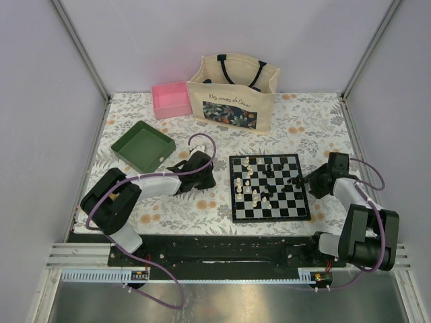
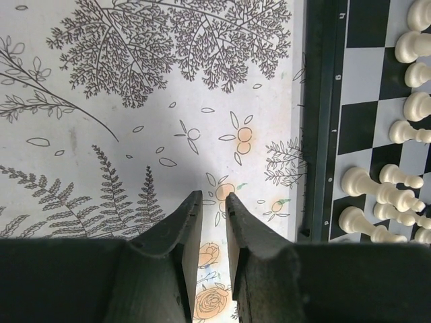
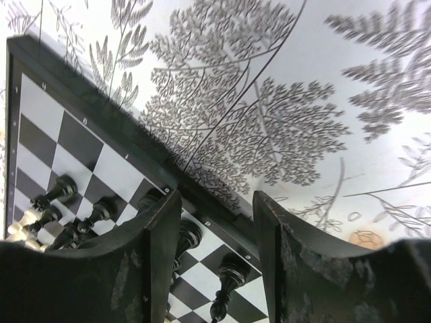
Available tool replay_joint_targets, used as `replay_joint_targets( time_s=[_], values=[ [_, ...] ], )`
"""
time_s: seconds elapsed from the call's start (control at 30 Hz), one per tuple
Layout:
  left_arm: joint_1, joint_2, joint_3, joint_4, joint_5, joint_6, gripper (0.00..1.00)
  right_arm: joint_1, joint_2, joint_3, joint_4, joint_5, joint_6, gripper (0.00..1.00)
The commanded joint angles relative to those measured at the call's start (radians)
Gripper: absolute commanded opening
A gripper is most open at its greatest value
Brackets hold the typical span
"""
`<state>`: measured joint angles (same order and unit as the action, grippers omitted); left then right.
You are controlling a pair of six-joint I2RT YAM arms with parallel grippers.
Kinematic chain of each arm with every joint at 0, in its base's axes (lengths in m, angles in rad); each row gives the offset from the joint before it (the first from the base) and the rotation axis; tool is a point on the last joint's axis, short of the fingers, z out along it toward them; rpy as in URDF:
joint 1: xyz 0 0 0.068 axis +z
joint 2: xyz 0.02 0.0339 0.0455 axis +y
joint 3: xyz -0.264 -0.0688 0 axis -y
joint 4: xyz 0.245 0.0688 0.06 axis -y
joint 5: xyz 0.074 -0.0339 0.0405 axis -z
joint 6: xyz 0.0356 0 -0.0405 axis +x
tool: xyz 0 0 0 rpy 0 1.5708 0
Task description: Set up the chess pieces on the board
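Observation:
The board [image 1: 269, 202] lies right of the table's middle. Cream-white chess pieces [image 1: 248, 176] stand on its left half and black ones [image 1: 286, 176] on its right. My left gripper [image 1: 209, 177] rests low over the cloth just left of the board. In the left wrist view it [image 2: 214, 195] is shut with nothing between its fingers, the white pieces [image 2: 367, 182] and the board's edge [image 2: 316, 134] to its right. My right gripper [image 1: 298, 180] is at the board's right edge. It [image 3: 215, 196] stands open near an upright black piece [image 3: 229, 282]. Another black piece [image 3: 187, 237] stands beside its left finger.
A green tray [image 1: 143, 146] sits at the left, a pink box [image 1: 172, 99] behind it. A cream tote bag [image 1: 232, 91] stands at the back centre. The floral cloth [image 1: 202, 208] covers the table, and white walls close in both sides.

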<state>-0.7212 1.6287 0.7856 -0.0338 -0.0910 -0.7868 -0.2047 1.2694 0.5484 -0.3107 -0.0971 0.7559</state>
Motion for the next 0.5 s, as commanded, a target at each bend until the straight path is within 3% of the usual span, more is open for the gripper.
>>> replay_joint_targets(
  time_s=[0.0,0.1,0.3,0.47],
  values=[
    [0.008,-0.044,-0.005,0.026,0.019,0.038,0.24,0.005,-0.018,0.097,-0.109,0.180,-0.038,0.56],
    [0.008,-0.040,-0.009,0.029,0.043,0.041,0.24,-0.002,-0.016,0.110,-0.110,0.209,-0.043,0.56],
    [0.006,-0.030,-0.013,0.063,0.066,0.050,0.24,-0.002,0.084,0.105,-0.077,0.113,-0.058,0.53],
    [0.006,-0.023,-0.014,0.071,0.080,0.061,0.24,-0.001,0.068,0.021,0.024,0.036,-0.027,0.50]
  ],
)
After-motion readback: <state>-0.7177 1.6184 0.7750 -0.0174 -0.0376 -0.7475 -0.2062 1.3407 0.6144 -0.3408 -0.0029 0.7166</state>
